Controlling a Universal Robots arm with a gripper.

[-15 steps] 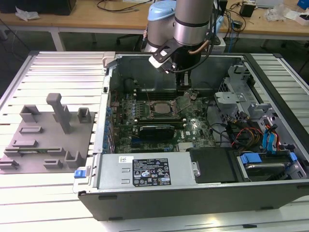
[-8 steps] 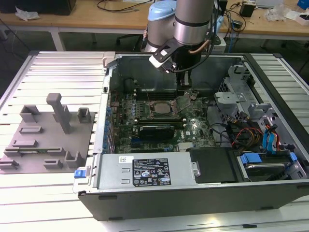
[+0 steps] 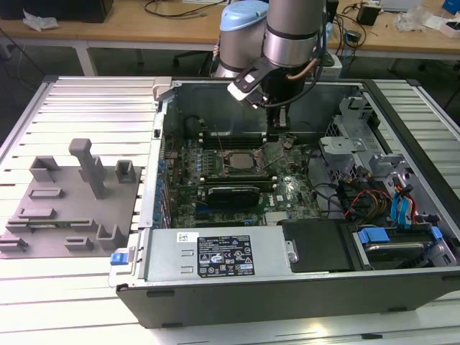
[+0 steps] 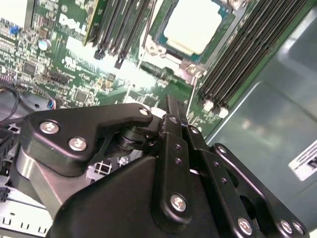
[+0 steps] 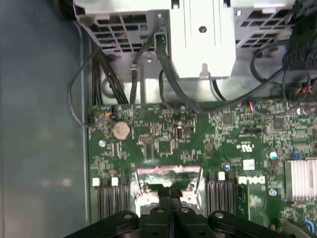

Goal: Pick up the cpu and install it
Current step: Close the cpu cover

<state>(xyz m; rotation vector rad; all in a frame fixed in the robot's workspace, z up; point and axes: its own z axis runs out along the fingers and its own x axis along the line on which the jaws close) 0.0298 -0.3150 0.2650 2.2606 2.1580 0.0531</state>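
Observation:
The cpu (image 4: pixel 192 24), a pale silver-white square, lies flat inside the socket on the green motherboard (image 4: pixel 74 59). In the exterior view the socket (image 3: pixel 241 159) is a dark square in the middle of the open computer case. My gripper (image 3: pixel 275 135) hangs just to the exterior view's right of that socket, low over the board. Its black fingers (image 4: pixel 171 106) are pressed together with nothing visible between them; the gripper (image 5: pixel 171 192) also looks shut in the first wrist view. The hinged metal load plate (image 5: pixel 168 174) stands raised just beyond the fingertips.
Black memory slots (image 4: pixel 247 54) flank the socket on both sides. A metal drive cage (image 3: pixel 343 147) and loose cables (image 3: pixel 359 198) fill the case at the exterior view's right. The power supply (image 3: pixel 223 256) lines the near wall. A grey fixture plate (image 3: pixel 72 198) lies outside the case.

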